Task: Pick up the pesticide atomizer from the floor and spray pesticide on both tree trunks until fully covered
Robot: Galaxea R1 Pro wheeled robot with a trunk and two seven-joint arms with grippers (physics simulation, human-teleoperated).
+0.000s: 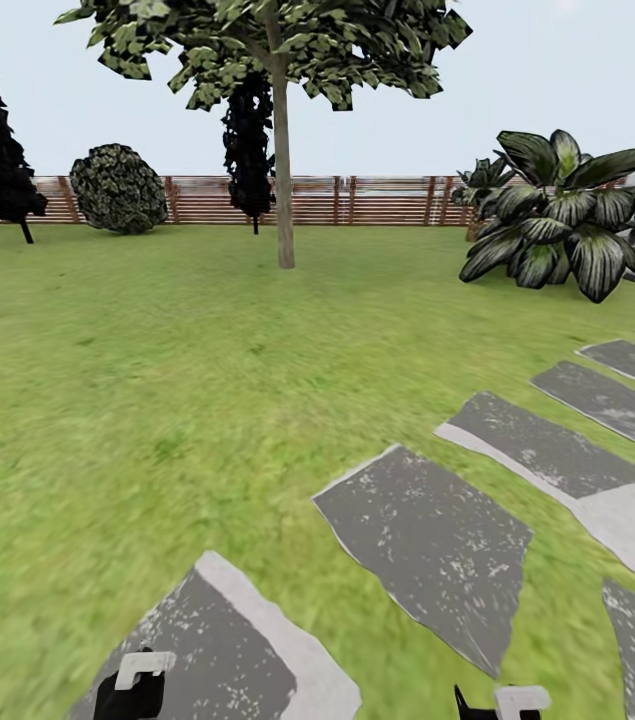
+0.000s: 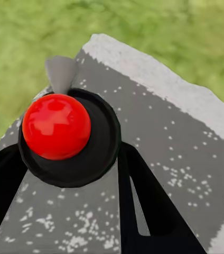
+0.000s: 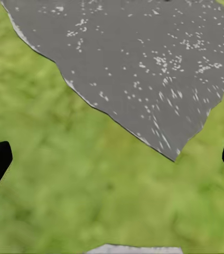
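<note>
Glossy red-capped atomizer [image 2: 56, 127] in left claw [image 2: 64, 174]

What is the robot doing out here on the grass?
It's in the garden with a spray bottle. The left gripper holds the pesticide atomizer, the thing with the red round top, above a grey stepping stone. The right gripper is open with nothing in it, over the lawn. Ahead stands one tree with a slim bare tree trunk, far across the grass, in front of the wooden fence. No spray is visible.
</note>
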